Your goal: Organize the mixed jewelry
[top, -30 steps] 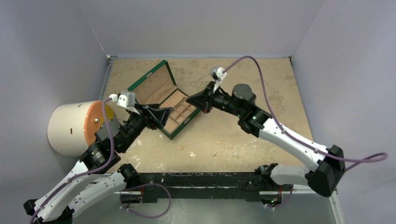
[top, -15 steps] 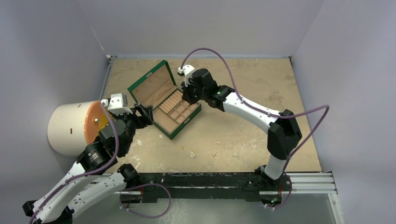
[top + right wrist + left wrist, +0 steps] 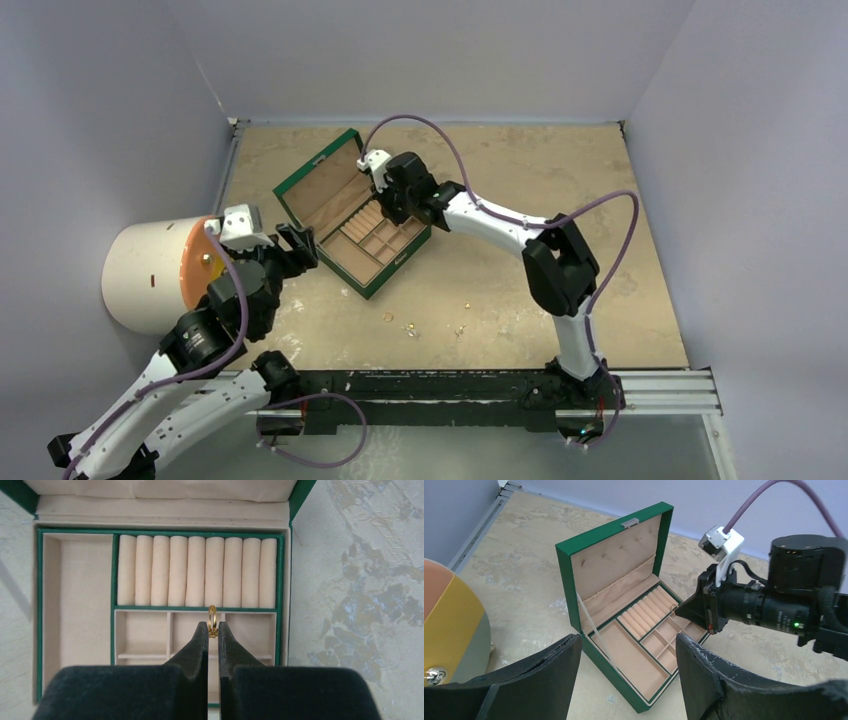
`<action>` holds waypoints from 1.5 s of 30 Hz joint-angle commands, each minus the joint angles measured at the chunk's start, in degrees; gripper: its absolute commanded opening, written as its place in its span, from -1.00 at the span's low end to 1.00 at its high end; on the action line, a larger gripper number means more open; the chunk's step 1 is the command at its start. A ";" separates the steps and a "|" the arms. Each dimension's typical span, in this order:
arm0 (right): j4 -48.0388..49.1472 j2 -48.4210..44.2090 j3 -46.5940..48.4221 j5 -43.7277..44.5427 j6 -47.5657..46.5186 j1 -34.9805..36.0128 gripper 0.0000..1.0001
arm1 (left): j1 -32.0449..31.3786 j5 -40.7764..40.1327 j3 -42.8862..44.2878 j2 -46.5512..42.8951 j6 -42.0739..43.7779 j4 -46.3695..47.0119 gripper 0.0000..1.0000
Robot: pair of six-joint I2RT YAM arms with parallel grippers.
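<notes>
Over the last second the right arm had swung in from the right of the green box (image 3: 323, 192) and folded at the elbow, so that the right gripper (image 3: 378, 212) now hung over the box's open tray. The left gripper (image 3: 298, 243) had backed away from the box's left edge and sat just beside its left corner, apart from it.

The right gripper's jaws were almost closed, with only a thin slit between them, and they pinched a gold ring (image 3: 212, 618) that stood upright at their tips. In the right wrist view the ring sat over the green divider between the row of ring rolls (image 3: 197, 570) and the small compartments (image 3: 145, 632) in front of it. Whether it touched the lining could not be told. The left wrist view showed the same ring (image 3: 672, 611) at the tip of the right gripper (image 3: 680, 612), above the tray's middle.

The left gripper (image 3: 628, 642) had its jaws spread wide, holding nothing, and faced the box's front corner.

Several loose pieces (image 3: 411, 329) lay on the table (image 3: 600, 200) in front of the box, well apart from it.
</notes>
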 commanded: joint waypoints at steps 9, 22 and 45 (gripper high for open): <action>3.64 8.41 10.11 5.19 -1.32 1.30 -1.00 | 0.02 -1.90 0.38 -1.87 -0.42 0.79 0.36; 2.89 11.26 11.38 3.82 -1.19 2.41 -1.00 | 0.14 -1.82 0.29 -1.97 -0.33 0.83 0.36; 2.08 10.16 8.25 7.46 -0.78 3.50 -1.00 | 0.51 -1.38 0.24 -1.64 -0.33 0.92 0.36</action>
